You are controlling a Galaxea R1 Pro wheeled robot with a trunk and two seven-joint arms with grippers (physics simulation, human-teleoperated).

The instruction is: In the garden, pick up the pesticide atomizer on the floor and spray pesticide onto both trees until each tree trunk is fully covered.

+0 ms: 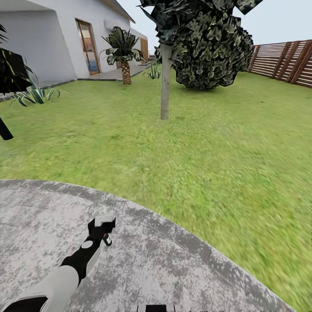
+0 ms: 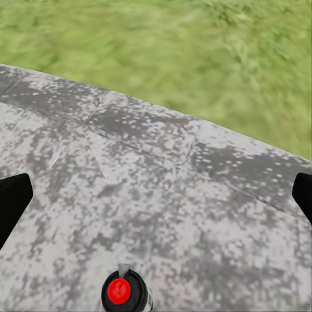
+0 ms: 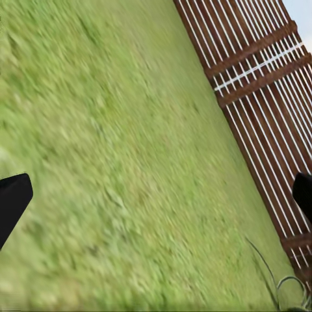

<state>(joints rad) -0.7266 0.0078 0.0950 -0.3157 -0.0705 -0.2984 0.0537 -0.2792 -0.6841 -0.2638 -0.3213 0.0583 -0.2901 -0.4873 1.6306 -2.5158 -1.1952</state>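
The pesticide atomizer [image 1: 106, 238] is a tiny black bottle with a red nozzle tip, right beside my left gripper [image 1: 103, 224] over the grey stone paving. In the left wrist view its red nozzle [image 2: 119, 291] faces the camera close to the palm. The black fingertips [image 2: 13, 201] stand far apart at the frame's sides, so that gripper is open; I cannot tell whether the bottle touches them. One tree [image 1: 203, 39] stands ahead on the lawn, its bare grey-brown trunk [image 1: 164, 82] upright. My right gripper [image 3: 156, 208] is open over grass.
The paving's curved edge [image 1: 173, 229] meets the lawn just ahead. A white house [image 1: 52, 39] with a palm-like plant [image 1: 123, 50] stands at the back left. A wooden slat fence [image 1: 286, 60] runs along the right and also appears in the right wrist view [image 3: 260, 71].
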